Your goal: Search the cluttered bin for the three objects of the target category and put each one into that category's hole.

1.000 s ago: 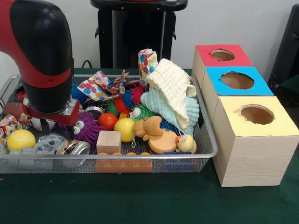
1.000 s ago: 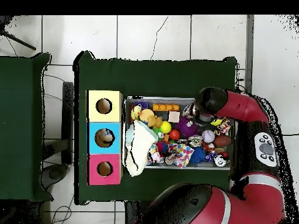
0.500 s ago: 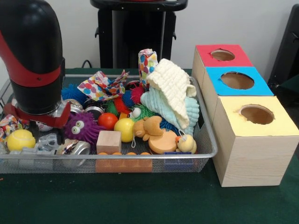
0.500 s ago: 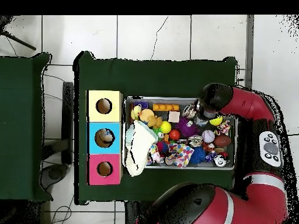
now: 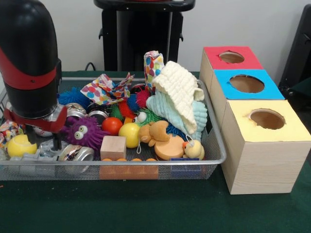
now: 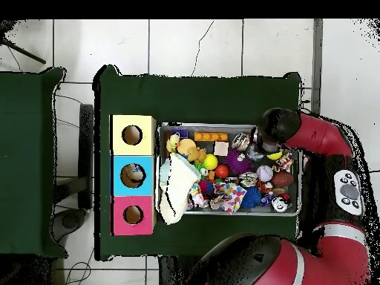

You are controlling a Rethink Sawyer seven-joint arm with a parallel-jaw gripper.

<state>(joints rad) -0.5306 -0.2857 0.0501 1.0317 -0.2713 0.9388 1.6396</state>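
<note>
Wire mesh bin [image 5: 214, 160] sits on the green table [image 5: 155, 208], packed with mixed toys and cloths. The red and black arm [image 5: 29, 58] comes down over the bin's left end in the front view; its gripper [image 5: 43, 140] is low among the clutter there, one dark fingertip [image 5: 57, 142] showing between a yellow tennis ball [image 5: 20, 144] and a purple googly-eyed puff toy [image 5: 85, 132]. Cannot tell from either view whether the fingers are apart or closed, or whether they hold anything. A crushed metal can lies just to the right of the gripper against the bin's front wall. Toward the middle: a red ball [image 5: 112, 125], a yellow ball [image 5: 129, 134], a wooden cube [image 5: 113, 147], a tan plush toy [image 5: 154, 133] and a small yellow duck [image 5: 193, 149]. A cream waffle cloth [image 5: 182, 92] is draped over a pale blue cloth [image 5: 167, 109] at the right end, with a confetti-print cloth [image 5: 104, 89] behind. Just beside the bin to the right stand three boxes in a row, each with a round hole on top: yellow box [image 5: 265, 145] nearest, blue box [image 5: 247, 83] in between, red box [image 5: 230, 57] farthest. In the overhead view the blue box's hole [image 6: 133, 175] shows something inside; the other two look empty.
</note>
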